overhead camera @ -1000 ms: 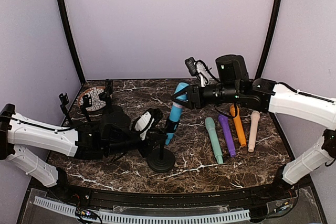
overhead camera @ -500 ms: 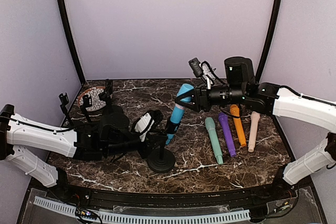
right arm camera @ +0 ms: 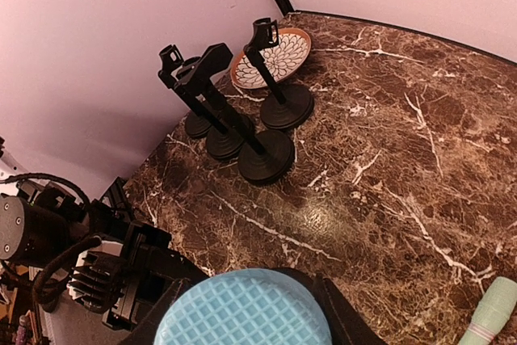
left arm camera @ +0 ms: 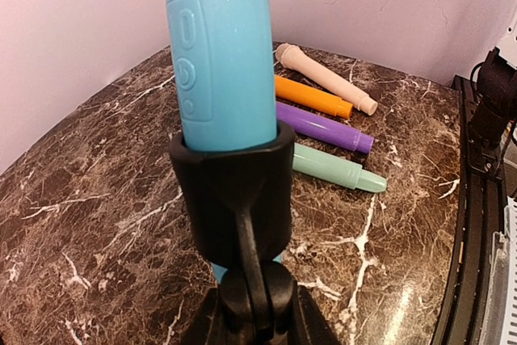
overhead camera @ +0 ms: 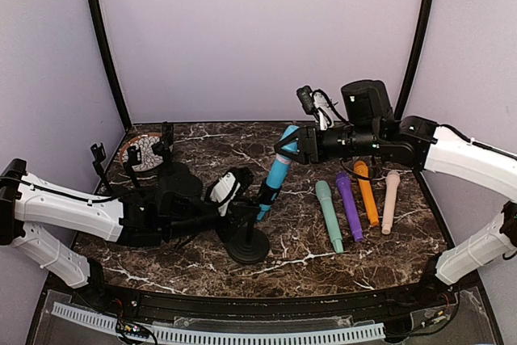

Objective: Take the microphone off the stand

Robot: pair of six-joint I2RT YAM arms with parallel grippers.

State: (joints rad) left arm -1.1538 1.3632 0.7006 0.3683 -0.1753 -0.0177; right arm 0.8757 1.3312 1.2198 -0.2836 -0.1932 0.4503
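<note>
My right fingers (overhead camera: 287, 145) pinch the head of the blue microphone (overhead camera: 276, 175). Over the last second they have drawn it up and to the right, so it leans further. Its handle still sits in the clip (left arm camera: 234, 187), above the desk (overhead camera: 194, 268). My left fingers (overhead camera: 239, 214) clamp the stem of the stand (overhead camera: 247, 241), steadying it. The microphone is not free yet; I judge it needs more pull along the handle.

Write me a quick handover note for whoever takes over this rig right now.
Left gripper: shut on the post of the stand, bracing it.
Right gripper: shut on the head of the blue microphone.
The microphone sits tilted in the stand's clip; not out yet.
Left to do: pull it up out of the clip, then set it down, perhaps beside the four loose microphones.
</note>
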